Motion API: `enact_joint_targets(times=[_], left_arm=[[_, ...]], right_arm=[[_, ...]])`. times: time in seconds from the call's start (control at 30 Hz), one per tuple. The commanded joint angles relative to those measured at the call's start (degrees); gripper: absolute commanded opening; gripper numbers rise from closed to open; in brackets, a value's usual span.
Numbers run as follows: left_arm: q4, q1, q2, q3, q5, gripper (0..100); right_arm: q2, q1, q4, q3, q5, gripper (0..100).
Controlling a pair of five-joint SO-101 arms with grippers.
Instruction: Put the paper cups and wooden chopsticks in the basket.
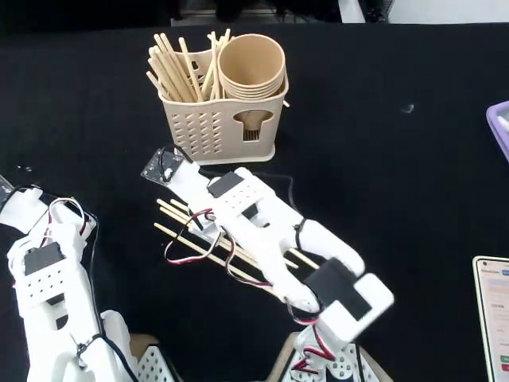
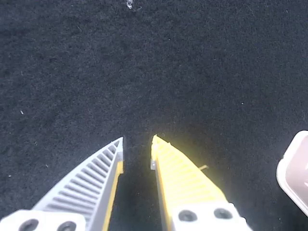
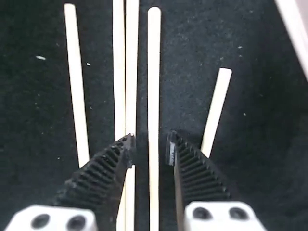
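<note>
Right wrist view puts the right gripper (image 3: 150,142) low over the loose chopsticks (image 3: 77,86), its jaws part open and straddling one chopstick (image 3: 154,72) without pinching it; it has hold of nothing. That stick's long axis runs in line with the fingers rather than across them, so a closing grip would, I judge, catch it along its length near one end, and the neighbouring sticks lying just beside could be dragged along. In the high view these sticks lie flat on the bench (image 1: 398,199) in the lower middle of the frame, slanting from upper left to lower right, partly under the right arm (image 1: 262,223). The basket (image 1: 215,127) stands near them toward the upper middle, already carrying stacked paper cups (image 1: 251,64) on its right and a bundle of upright chopsticks (image 1: 171,72) on its left. The left gripper (image 2: 137,142) is slightly open and empty above bare bench, and the left arm (image 1: 40,263) sits at the lower left, well apart from the sticks; the right arm is clearly nearer.
</note>
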Motion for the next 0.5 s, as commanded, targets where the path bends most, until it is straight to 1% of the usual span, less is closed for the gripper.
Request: enact_joint_targets(times=[0.0,0.13,0.27,0.37,0.47], left_arm=[[-0.97,0.04,-1.49,-0.66,0.09,11],[-0.97,0.22,-1.49,-0.75,0.09,11],[-0.97,0.22,-1.49,-0.75,0.09,11],[-0.97,0.22,-1.49,-0.66,0.09,11],[-0.97,0.13,-1.49,-0.66,0.09,11]], right_arm=[[-8.13,-2.20,-0.09,2.24,-1.93,11.5],[-9.36,-5.27,-3.16,7.34,-1.67,11.4],[-7.60,-5.63,-8.62,10.15,-1.58,11.4],[-4.18,-5.27,-9.23,9.01,-1.49,11.3],[-1.80,-5.10,-7.74,6.81,-1.49,10.0]])
